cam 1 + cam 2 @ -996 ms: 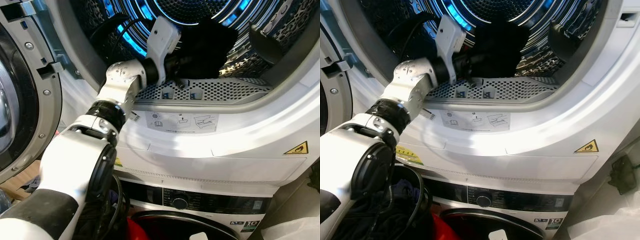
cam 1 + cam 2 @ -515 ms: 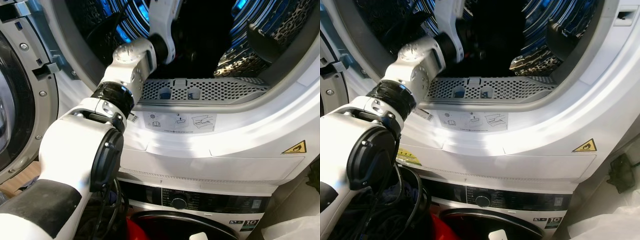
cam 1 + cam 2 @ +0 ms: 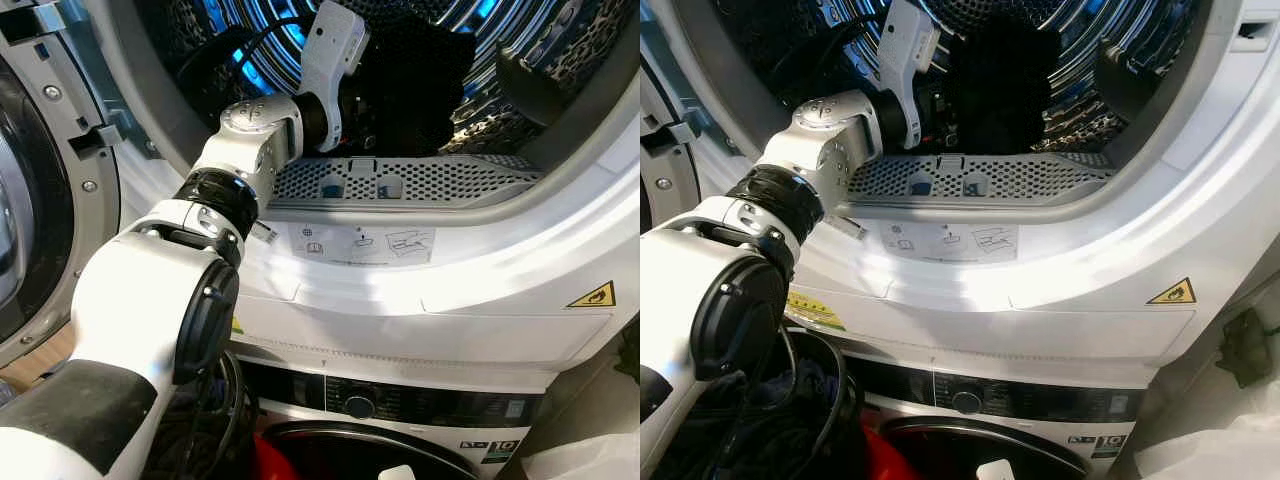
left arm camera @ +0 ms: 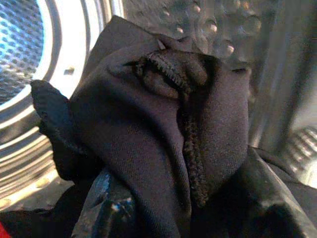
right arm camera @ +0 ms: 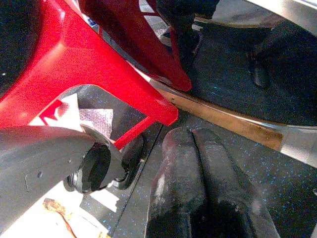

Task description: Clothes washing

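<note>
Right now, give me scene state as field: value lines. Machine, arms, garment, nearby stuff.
machine: upper dryer drum open, lit blue inside; door swung to the robot's left
lint filter: perforated grille at the drum mouth
left gripper: inside the drum, fingers shut on the black garment
garment state: bunched, seam showing, lifted above the drum floor
right gripper: hanging low above speckled floor, fingers together, beside a red plastic piece
below: second machine's control panel

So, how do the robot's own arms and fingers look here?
The left arm has white-silver rounded shells, black joint rings, a round black cap and loose black cables. The right gripper has two long, scuffed black fingers.
</note>
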Controlling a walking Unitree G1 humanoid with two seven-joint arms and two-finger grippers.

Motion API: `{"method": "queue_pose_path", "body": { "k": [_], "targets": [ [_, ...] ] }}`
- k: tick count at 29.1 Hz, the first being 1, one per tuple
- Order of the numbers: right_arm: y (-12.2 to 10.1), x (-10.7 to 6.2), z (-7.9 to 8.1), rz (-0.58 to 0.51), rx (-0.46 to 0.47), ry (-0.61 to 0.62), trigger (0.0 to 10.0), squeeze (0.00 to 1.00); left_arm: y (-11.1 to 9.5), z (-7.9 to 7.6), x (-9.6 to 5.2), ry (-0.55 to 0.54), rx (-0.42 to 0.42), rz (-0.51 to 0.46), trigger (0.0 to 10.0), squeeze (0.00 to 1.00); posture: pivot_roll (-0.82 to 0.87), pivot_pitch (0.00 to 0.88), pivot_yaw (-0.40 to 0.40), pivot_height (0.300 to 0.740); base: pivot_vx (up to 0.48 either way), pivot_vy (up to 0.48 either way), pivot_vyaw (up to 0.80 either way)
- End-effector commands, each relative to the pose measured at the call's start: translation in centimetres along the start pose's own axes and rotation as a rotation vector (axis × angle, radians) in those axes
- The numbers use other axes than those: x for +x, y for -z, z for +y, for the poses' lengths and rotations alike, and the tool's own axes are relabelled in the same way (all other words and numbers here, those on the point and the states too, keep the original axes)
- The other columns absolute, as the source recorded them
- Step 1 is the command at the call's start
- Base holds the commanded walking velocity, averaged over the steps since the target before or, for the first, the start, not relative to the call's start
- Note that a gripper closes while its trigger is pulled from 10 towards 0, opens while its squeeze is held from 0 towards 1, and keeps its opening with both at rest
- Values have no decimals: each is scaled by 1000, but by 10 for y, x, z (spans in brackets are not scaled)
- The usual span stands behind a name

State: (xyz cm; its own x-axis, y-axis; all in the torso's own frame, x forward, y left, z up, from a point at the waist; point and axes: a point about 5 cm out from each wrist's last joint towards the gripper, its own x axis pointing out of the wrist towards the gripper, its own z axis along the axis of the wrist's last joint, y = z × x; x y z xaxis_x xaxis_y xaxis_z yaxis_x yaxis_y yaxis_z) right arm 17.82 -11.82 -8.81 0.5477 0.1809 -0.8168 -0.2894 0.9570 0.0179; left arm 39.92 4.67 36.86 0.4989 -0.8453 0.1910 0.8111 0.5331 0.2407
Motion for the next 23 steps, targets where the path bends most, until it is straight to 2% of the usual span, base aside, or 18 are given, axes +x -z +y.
{"method": "queue_pose_path", "body": {
  "k": [1, 6, 7, 8, 10, 11, 13, 14, 16, 17, 18, 19, 20, 23],
  "targets": [
    [4, 0, 8, 10, 25, -17, 10000, 0, -7, 0, -3, 80, 50, 26, 10000, 1000, 78, 0, 136, 740, 0, 0, 0],
    [4, 0, 8, 10, 27, -16, 10000, 0, -6, -4, -8, 199, 68, 15, 10000, 1000, 79, 0, 136, 740, 0, 0, 0],
    [4, 0, 8, 10, 25, -17, 10000, 0, -9, 0, -7, 130, 91, 6, 10000, 1000, 82, 0, 136, 740, 0, 0, 0],
    [4, 0, 8, 10, 25, -17, 10000, 0, -13, 7, -6, -10, 88, -5, 10000, 1000, 86, 0, 133, 740, 0, 0, 0],
    [4, 0, 8, 10, 25, -18, 10000, 0, -19, 16, -7, -172, 92, -17, 10000, 1000, 86, 0, 132, 740, 0, 0, 0],
    [4, 0, 8, 10, 25, -19, 10000, 0, -22, 19, -8, -213, 102, -26, 10000, 1000, 86, 0, 132, 740, 0, 0, 0],
    [4, 0, 8, 10, 23, -19, 10000, 0, -25, 19, -8, -209, 92, -60, 10000, 1000, 85, 0, 133, 740, 0, 0, 0],
    [4, 0, 8, 11, 22, -19, 10000, 0, -20, 11, -4, -107, 70, -41, 10000, 1000, 85, 0, 133, 740, 0, 0, 0],
    [4, 0, 8, 11, 23, -19, 10000, 0, -4, -5, 0, 109, 64, 63, 10000, 1000, 84, 0, 133, 740, 0, 0, 0],
    [4, 0, 8, 11, 23, -19, 10000, 0, 3, -13, 0, 225, 112, 93, 10000, 1000, 82, 0, 135, 740, 0, 0, 0],
    [4, 0, 8, 11, 23, -19, 10000, 0, 5, -18, 1, 285, 133, 92, 10000, 1000, 82, 0, 135, 740, 0, 0, 0],
    [4, 0, 8, 11, 24, -19, 10000, 0, 3, -19, 1, 295, 120, 59, 10000, 1000, 81, 0, 135, 740, 0, 0, 0],
    [4, 0, 8, 11, 24, -18, 10000, 0, 0, -18, 2, 267, 113, 23, 10000, 1000, 81, 0, 135, 740, 0, 0, 0],
    [4, 0, 8, 11, 25, -18, 10000, 0, -24, 5, 1, -88, 95, -90, 10000, 1000, 83, 0, 131, 740, 0, 0, 0]
  ]
}}
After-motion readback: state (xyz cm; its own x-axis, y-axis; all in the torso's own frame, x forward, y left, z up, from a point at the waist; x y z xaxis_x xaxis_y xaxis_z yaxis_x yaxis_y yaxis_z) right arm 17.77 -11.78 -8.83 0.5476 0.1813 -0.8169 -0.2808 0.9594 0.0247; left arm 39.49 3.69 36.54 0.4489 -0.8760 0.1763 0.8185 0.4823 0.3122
